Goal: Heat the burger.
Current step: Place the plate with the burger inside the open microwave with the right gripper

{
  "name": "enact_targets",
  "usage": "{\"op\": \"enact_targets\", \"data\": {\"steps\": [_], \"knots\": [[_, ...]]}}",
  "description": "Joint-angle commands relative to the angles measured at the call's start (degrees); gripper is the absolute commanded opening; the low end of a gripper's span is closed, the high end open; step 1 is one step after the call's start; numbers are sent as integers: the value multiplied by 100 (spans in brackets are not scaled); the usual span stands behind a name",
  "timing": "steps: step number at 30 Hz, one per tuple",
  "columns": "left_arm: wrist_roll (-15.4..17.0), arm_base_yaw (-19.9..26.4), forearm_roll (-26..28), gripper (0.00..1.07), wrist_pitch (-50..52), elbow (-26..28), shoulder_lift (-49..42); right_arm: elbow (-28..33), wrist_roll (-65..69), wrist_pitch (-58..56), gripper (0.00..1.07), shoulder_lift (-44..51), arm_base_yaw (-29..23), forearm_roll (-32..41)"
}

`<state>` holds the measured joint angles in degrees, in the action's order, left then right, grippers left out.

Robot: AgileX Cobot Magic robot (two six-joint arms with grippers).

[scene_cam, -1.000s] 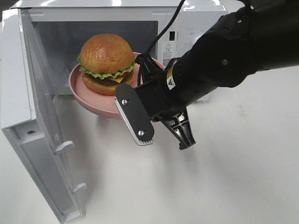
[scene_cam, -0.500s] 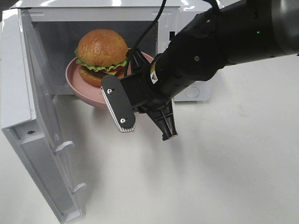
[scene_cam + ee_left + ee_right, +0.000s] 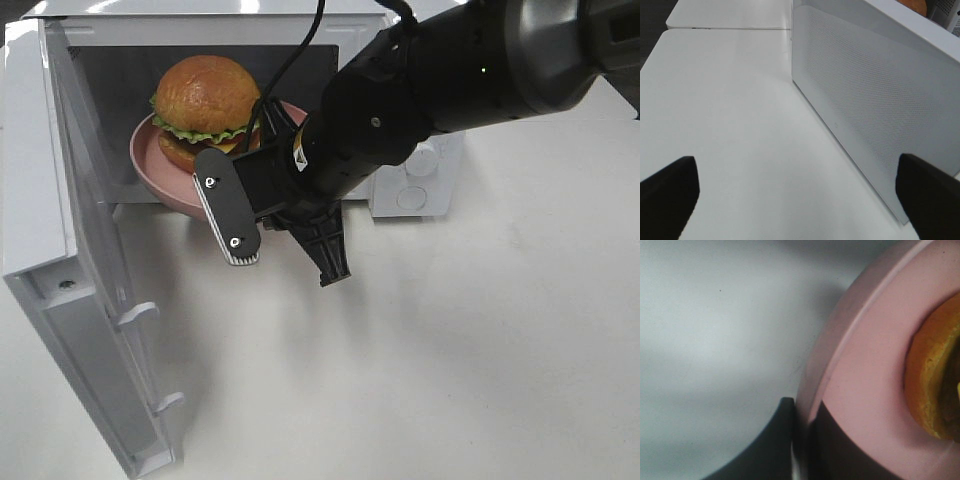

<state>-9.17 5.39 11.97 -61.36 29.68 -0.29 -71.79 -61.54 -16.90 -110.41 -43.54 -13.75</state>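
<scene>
Presently gripped: pink plate (image 3: 860, 390) rim, my right end effector (image 3: 802, 407) pinched narrow on it.
Burger (image 3: 203, 100): on that plate, in the open microwave's (image 3: 420, 185) mouth.
Hidden: plate's right rim, behind my arm.
Left end effector (image 3: 797, 195): wide, over counter (image 3: 730, 125), left of the door (image 3: 865, 100).

The burger (image 3: 205, 95) sits on the plate (image 3: 150, 175), in the microwave (image 3: 415, 190)'s opening.

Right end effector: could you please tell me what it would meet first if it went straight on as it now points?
Probably the surface beneath the plate: the end effector, shut on the plate's rim, points steeply down, with the burger aboard. Depth is unclear.
</scene>
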Motion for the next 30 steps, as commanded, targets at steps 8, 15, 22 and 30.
{"op": "enact_targets", "data": {"steps": [8, 15, 22, 30], "knots": [[29, 17, 52, 100, -11, -11, -92, -619, 315, 29, 0, -321, 17, -218], [29, 17, 52, 100, -11, -11, -92, -1083, 579, -138, 0, -653, 17, -378], [29, 17, 52, 100, -11, -11, -92, -1730, 722, -401, 0, -1026, 17, -395], [29, 17, 52, 100, -11, -11, -92, -2412, 882, -561, 0, -1409, 17, -533]]}}
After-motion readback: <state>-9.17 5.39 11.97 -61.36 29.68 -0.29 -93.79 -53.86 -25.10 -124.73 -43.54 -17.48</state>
